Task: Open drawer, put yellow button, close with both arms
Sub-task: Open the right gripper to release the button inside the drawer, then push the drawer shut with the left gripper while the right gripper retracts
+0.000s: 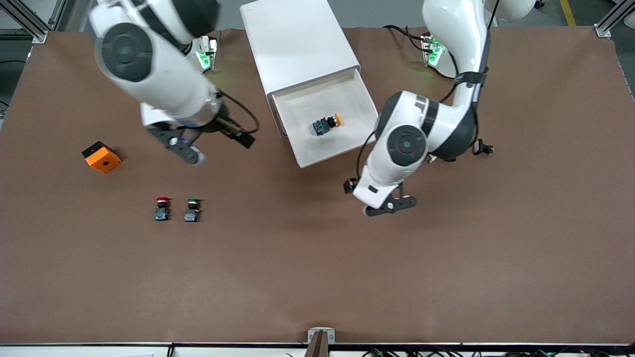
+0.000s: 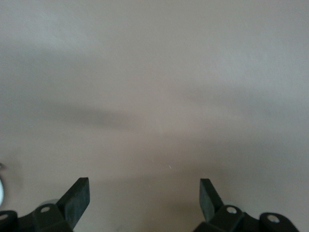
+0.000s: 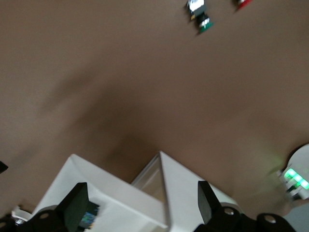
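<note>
The yellow button (image 1: 328, 125) lies on its side inside the open white drawer (image 1: 325, 154), which is pulled out of the white cabinet (image 1: 297, 44). My right gripper (image 1: 186, 148) is open and empty, up over the table beside the drawer toward the right arm's end. Its wrist view shows the fingers (image 3: 77, 205) spread, a corner of the drawer (image 3: 120, 188) and a bit of the button's blue base (image 3: 88, 219). My left gripper (image 1: 390, 206) is open and empty, well up over bare table in front of the drawer. Its wrist view shows spread fingers (image 2: 77, 198) and only table.
A red-capped button (image 1: 161, 208) and a green-capped button (image 1: 192, 209) stand side by side, nearer the front camera than my right gripper. An orange block (image 1: 101, 157) lies toward the right arm's end. The green-capped button also shows in the right wrist view (image 3: 203, 21).
</note>
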